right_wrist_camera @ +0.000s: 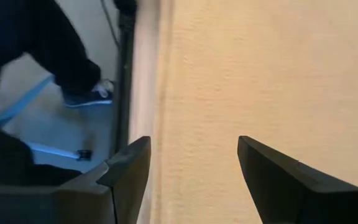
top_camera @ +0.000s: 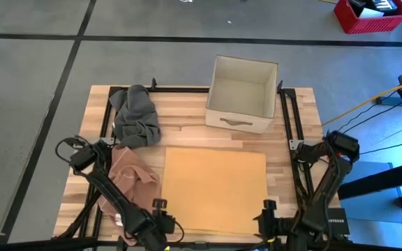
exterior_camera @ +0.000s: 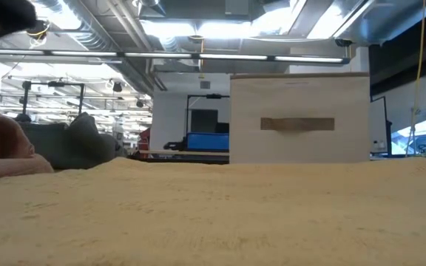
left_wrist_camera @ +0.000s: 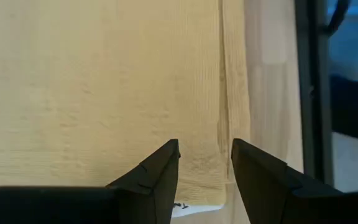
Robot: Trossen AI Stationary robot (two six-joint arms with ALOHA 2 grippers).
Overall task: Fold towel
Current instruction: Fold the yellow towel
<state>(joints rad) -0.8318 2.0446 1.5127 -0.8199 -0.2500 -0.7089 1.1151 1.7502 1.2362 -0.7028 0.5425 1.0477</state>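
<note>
The yellow towel (top_camera: 215, 192) lies flat on the wooden table (top_camera: 187, 132), reaching to its near edge. It fills the foreground of the low view (exterior_camera: 213, 214). My left gripper (top_camera: 160, 222) stands open over the towel's near left corner (left_wrist_camera: 225, 183), where the left wrist view shows a folded strip along the near edge (left_wrist_camera: 235, 93). My right gripper (top_camera: 267, 222) stands open over the towel's near right corner, its fingers on either side of the towel's edge (right_wrist_camera: 166, 124). I see neither gripper touching the cloth.
A beige fabric box (top_camera: 241, 94) stands at the far middle, just beyond the towel. A crumpled grey cloth (top_camera: 136, 115) and a pinkish-brown cloth (top_camera: 128, 178) lie to the left. In the right wrist view a person's dark leg and shoe (right_wrist_camera: 87, 93) show beyond the table's edge.
</note>
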